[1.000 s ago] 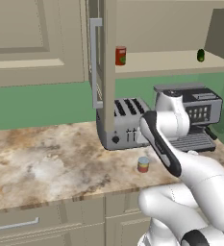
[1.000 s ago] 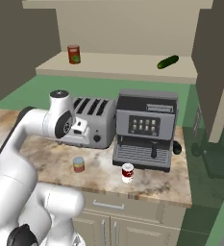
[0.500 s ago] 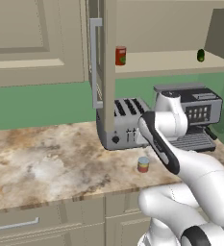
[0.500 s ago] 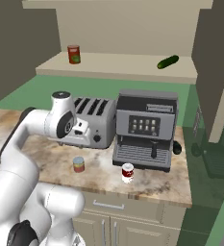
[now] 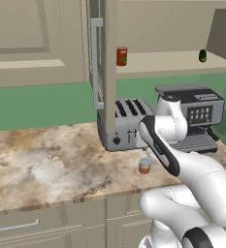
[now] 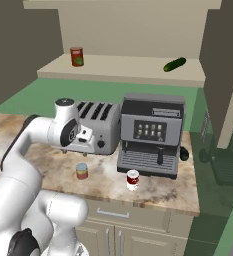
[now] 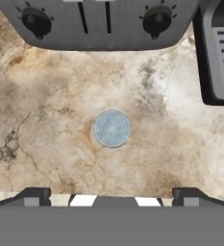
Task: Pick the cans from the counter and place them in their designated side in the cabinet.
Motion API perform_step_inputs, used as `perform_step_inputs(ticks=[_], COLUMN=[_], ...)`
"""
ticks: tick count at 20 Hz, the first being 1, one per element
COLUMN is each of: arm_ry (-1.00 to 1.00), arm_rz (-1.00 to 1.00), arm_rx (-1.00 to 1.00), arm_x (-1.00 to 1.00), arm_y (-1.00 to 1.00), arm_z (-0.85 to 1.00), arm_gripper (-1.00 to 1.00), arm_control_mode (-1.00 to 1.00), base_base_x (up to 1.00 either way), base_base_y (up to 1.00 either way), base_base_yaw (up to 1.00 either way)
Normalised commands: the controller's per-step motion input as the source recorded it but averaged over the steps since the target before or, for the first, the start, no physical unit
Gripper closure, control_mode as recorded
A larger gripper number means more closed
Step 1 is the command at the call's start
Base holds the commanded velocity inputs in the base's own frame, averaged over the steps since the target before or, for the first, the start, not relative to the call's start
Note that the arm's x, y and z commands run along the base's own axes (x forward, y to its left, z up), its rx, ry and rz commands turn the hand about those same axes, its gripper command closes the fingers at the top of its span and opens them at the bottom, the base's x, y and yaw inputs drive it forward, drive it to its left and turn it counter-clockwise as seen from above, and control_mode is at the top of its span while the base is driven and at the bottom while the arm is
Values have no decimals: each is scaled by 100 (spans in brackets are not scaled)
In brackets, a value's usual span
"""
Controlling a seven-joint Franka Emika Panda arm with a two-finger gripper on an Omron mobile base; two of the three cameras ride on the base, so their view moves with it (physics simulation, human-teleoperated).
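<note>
Hand view: claw (image 7: 111, 194) open wide, both dark tips at bottom edge far apart, nothing between them, looking straight down. Directly below sits the silvery-topped can (image 7: 112, 128), upright on the surface (image 7: 46, 125), seen as a round ribbed lid, apart from the tips. Beyond it the toaster (image 7: 96, 24) front with two knobs, and the coffee machine (image 7: 219, 53) drip tray at the right side.

Right base view: arm wrist hangs above the silvery-topped can (image 6: 81, 171), which shows yellow and red bands and stands in front of the toaster (image 6: 95, 127) near the surface's front edge. Second can, the red-and-white can (image 6: 132, 179), stands upright just in front of the coffee machine (image 6: 150, 135), well to the right of the first can. Surface (image 6: 188, 185) mottled beige-brown.

Left base view: silvery-topped can (image 5: 144, 165) just left of the forearm, in front of the toaster (image 5: 124, 123). Cabinet (image 5: 101, 58) door with grey bar handle stands open above the toaster. Shelf (image 6: 123, 67) inside holds a taller red can (image 6: 77, 56) at left and a dark green object (image 6: 174, 64) lying at right, well apart. Neither task can is on the shelf yet.
</note>
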Motion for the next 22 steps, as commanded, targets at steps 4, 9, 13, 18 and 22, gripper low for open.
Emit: perform_step_inputs(ticks=[4, 9, 13, 18, 22], arm_ry=[0, 0, 0, 0, 0], arm_rz=[0, 0, 0, 0, 0], arm_rx=[0, 0, 0, 0, 0], arm_x=[8, 6, 6, 4, 5], arm_y=[0, 0, 0, 0, 0], arm_z=[-10, -9, -10, -12, -12], arm_gripper=[-100, -100, -100, -100, -100], arm_control_mode=[-100, -100, -100, -100, -100], base_base_x=[0, 0, 0, 0, 0], base_base_y=[0, 0, 0, 0, 0], base_base_yaw=[0, 0, 0, 0, 0])
